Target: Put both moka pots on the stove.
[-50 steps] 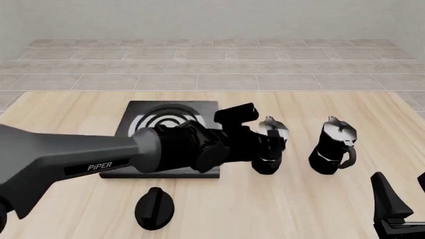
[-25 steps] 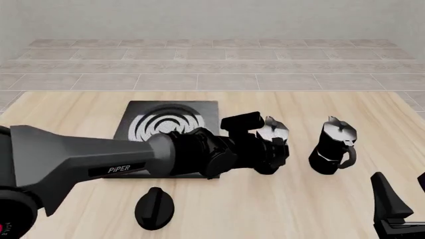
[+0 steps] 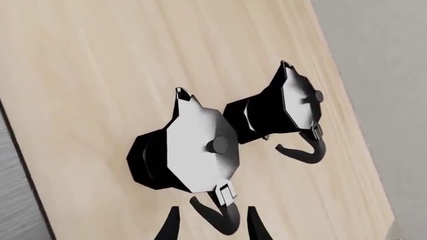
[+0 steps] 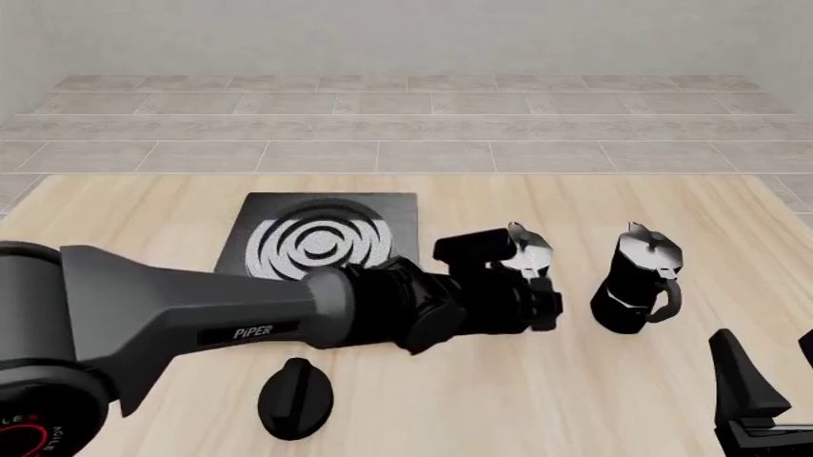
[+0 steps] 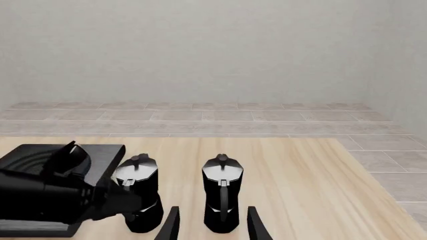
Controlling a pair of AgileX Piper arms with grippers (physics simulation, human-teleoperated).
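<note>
Two black moka pots with silvery lids stand upright on the wooden table, right of the stove (image 4: 318,243). The left pot (image 4: 524,252) is partly hidden by my left arm; the right pot (image 4: 639,281) stands free. My left gripper (image 4: 544,303) is at the left pot's near side. In the left wrist view my left gripper (image 3: 212,229) is open, its fingertips on either side of the near pot's (image 3: 193,150) looped handle (image 3: 220,217); the other pot (image 3: 280,107) stands beyond. My right gripper (image 5: 212,226) is open and empty, short of the right pot (image 5: 222,195).
A flat black oval knob (image 4: 295,398) lies on the table in front of the stove. My left arm (image 4: 254,319) crosses over the stove's front edge. The right wrist view shows the left pot (image 5: 137,195), the left arm (image 5: 53,195) and the stove (image 5: 27,155).
My left arm has swung toward the table's near side and slightly right, bringing its gripper lower beside the left pot. Both pots and the right arm have not moved.
</note>
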